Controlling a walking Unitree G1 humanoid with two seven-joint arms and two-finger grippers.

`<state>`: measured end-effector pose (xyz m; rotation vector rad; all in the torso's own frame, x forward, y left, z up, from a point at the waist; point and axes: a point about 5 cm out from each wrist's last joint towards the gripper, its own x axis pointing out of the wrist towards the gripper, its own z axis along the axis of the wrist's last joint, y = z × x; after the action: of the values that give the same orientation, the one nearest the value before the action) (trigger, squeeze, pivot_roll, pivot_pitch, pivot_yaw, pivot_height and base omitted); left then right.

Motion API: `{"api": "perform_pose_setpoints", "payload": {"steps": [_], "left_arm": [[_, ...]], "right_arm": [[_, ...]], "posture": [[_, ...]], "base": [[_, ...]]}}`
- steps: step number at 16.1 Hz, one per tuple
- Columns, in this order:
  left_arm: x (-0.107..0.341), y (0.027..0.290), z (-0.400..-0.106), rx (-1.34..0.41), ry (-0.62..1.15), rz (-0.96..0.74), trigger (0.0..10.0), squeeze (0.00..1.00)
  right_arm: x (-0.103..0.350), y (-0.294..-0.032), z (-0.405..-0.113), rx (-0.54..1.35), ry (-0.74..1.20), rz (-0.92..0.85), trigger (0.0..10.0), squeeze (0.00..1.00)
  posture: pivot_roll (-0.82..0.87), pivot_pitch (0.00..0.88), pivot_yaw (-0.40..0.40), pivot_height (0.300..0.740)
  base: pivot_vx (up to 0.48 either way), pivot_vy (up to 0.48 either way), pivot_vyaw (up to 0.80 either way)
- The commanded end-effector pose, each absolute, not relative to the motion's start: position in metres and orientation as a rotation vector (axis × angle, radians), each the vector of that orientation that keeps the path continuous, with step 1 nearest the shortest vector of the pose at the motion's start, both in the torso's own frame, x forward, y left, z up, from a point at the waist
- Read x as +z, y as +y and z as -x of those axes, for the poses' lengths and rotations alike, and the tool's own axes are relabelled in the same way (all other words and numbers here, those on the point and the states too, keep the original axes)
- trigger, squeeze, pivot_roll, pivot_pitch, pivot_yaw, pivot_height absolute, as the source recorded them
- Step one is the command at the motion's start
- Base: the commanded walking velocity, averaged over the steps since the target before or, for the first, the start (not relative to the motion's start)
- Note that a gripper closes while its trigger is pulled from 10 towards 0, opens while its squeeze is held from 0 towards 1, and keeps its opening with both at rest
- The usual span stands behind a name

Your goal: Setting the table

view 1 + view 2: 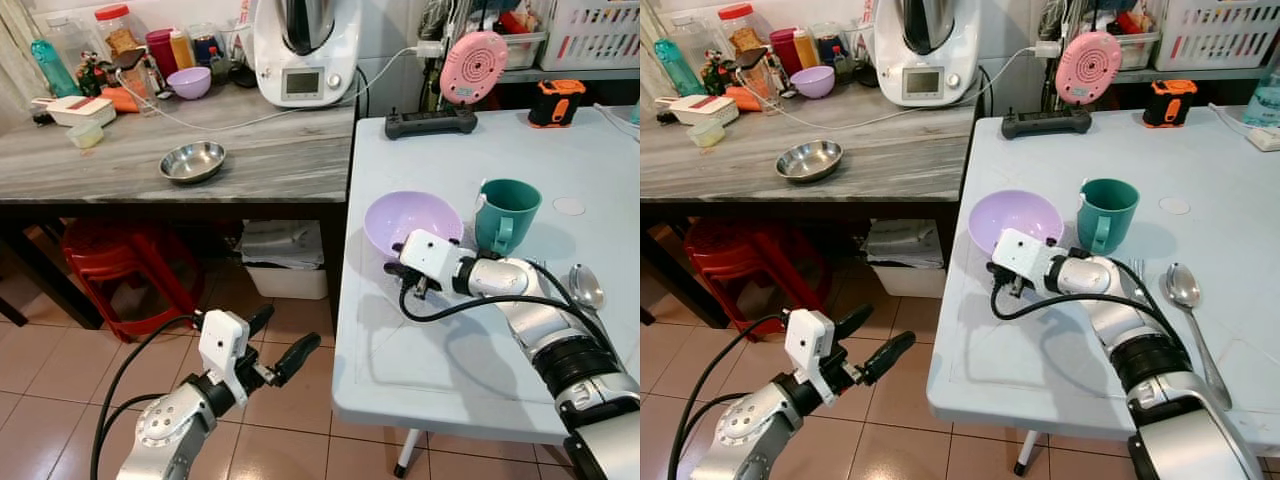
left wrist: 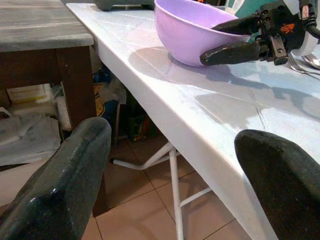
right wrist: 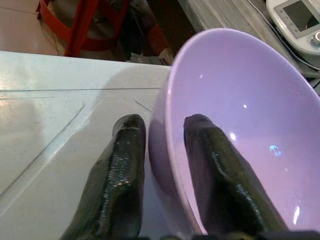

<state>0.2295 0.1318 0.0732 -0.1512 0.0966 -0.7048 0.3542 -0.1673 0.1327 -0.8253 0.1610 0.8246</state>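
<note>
Setting: we stand on tan floor tiles at the near corner of a white table, with a grey wooden counter in the upper left.
Left gripper: we hold it at about table height beside the table, lower left of the frame, fingers spread wide and grasping nothing.
Right gripper: at centre frame we pinch the near rim of the purple bowl, one finger inside, one outside.
Purple bowl: it sits on the table near the left edge.
Teal mug: upright, just right of the bowl.
Spoon: it lies at the right edge of the frame beside our forearm.
Far: a steel bowl and a white kitchen machine sit on the counter.
</note>
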Motion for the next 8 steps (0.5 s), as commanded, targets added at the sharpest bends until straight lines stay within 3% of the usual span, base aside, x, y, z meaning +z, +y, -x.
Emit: {"api": "perform_pose_setpoints", "payload": {"steps": [1, 8], "left_arm": [[0.0745, 0.136, -0.2315, -0.71, 0.104, 0.135, 10.0, 0.0], [0.0732, 0.1413, -0.2338, -0.707, 0.112, 0.119, 10.0, 0.0]], "right_arm": [[0.1303, -0.164, -0.3526, 0.84, 0.152, 0.826, 0.0, 0.0], [0.1313, -0.1574, -0.352, 0.855, 0.112, 0.812, 0.0, 0.0]], "posture": [[-0.05, 0.0, 0.138, 0.74], [-0.04, 0.0, 0.148, 0.74]], "base": [[0.0, 0.0, 0.0], [0.0, 0.0, 0.0]]}}
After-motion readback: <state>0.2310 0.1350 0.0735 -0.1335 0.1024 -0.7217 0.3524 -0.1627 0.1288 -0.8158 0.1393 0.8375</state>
